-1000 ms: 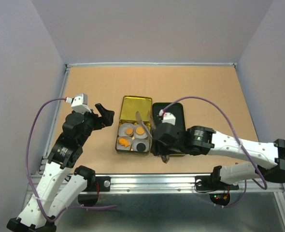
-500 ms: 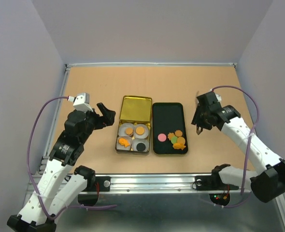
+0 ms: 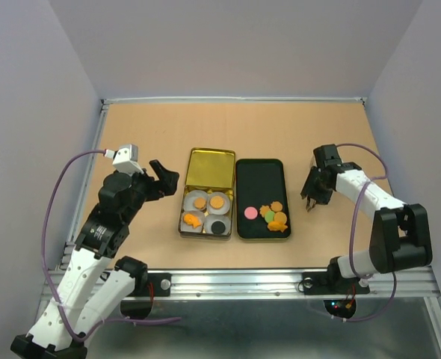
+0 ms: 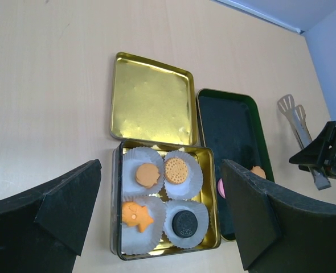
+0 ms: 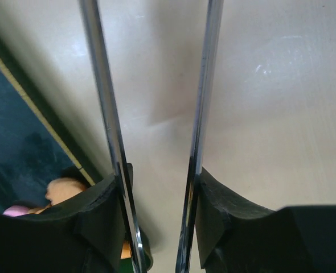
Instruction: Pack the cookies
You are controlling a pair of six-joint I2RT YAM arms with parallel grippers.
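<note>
Cookies (image 3: 276, 207), fish cookie (image 4: 136, 215) crosswise in tin (image 4: 115, 199)

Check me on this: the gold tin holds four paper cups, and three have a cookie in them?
Not quite. The gold tin holds four paper cups, and all four have a cookie in them, as the left wrist view shows.
</note>
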